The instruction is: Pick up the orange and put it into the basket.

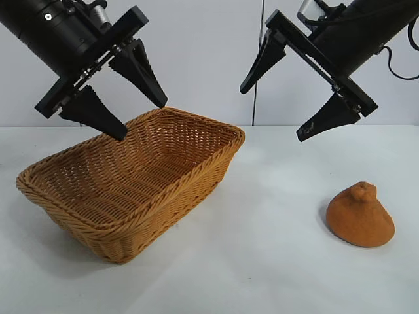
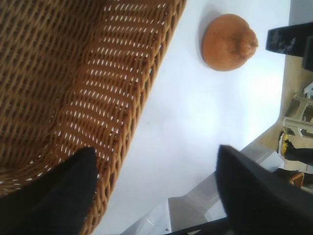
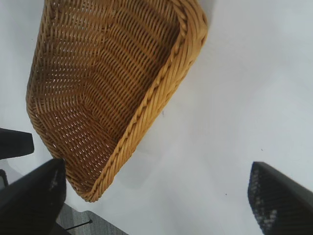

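- Exterior: orange (image 1: 361, 214) sits on the table (image 1: 262, 261), well right of the basket (image 1: 131, 190), knob up, axis vertical. Basket's long axis runs diagonally, back toward the arms. Left gripper (image 1: 111, 91) hangs over the basket, jaws partly spread, empty; right gripper (image 1: 294, 91) above and between basket and orange, jaws wide, empty.
- Left wrist: orange (image 2: 228, 42) apart from the basket rim (image 2: 142, 98), knob pointing away from the basket.
- Right wrist: basket (image 3: 117, 88) empty; orange not visible.
- Handling, a guess: rough, firm, light. Grip low across the dome; the knob looks too narrow.
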`<state>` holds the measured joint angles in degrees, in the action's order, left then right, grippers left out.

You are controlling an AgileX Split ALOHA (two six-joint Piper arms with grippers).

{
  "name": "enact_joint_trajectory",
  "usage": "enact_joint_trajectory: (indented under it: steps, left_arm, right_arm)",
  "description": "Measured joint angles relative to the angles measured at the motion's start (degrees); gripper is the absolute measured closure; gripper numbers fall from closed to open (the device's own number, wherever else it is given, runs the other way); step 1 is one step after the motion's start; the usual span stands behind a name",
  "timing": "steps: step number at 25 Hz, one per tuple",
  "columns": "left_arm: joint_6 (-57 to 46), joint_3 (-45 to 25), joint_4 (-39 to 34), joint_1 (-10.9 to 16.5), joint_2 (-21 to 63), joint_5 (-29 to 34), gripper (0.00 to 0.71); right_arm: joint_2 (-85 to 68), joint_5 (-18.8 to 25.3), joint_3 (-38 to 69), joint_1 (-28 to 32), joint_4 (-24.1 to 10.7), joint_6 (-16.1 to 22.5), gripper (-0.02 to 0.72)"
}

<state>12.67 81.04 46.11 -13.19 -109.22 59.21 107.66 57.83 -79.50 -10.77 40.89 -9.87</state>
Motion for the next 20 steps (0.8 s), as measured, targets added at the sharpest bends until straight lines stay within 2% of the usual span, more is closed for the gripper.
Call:
enact_joint_trajectory:
  steps: [11,16,20]
  left_arm:
    - [0.0,0.0,0.4,0.0,0.0,-3.4,0.217]
    - [-0.2,0.0,0.6,0.1,0.4,-2.8,0.217]
    - [-3.3,0.0,-3.3,0.6,3.9,-1.4,0.213]
  right_arm:
    - [0.0,-0.1,0.0,0.0,0.0,0.0,0.010]
    - [0.0,-0.2,0.0,0.0,0.0,0.0,0.010]
    - [0.0,-0.2,0.0,0.0,0.0,0.0,0.010]
